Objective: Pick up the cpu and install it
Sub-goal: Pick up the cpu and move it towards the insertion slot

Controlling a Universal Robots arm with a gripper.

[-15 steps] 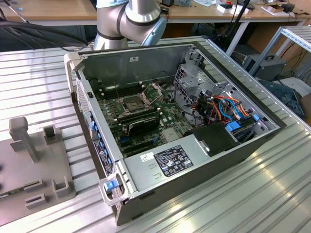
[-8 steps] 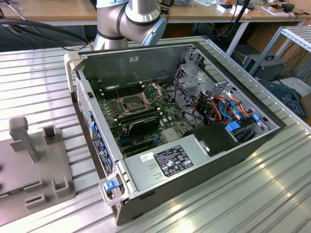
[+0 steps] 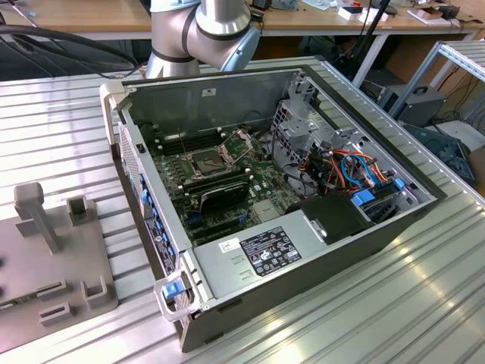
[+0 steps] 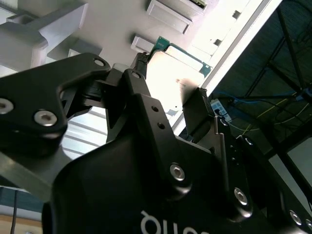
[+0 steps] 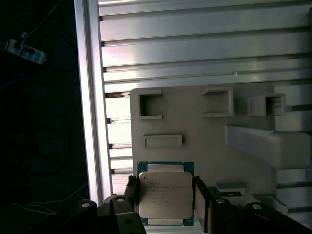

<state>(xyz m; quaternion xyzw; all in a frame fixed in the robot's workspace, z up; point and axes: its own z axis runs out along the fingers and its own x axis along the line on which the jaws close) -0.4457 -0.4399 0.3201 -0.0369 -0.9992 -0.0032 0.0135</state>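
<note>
First wrist view: jaws held cpu (image 5: 165, 195) in the air over grey fixture's edge; pickup step, wanted even squeeze. Exterior view: fixture sat at 8 o'clock of case (image 3: 227, 91).

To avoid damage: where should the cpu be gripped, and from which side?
By two opposite edges of its green board, from straight above: the cpu is held flat and thin above the grey plate, metal top up, so only edges offer hold.

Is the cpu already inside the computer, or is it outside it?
Outside: in the first wrist view the cpu is held between the fingers of the claw, over the grey holder plate.
</note>
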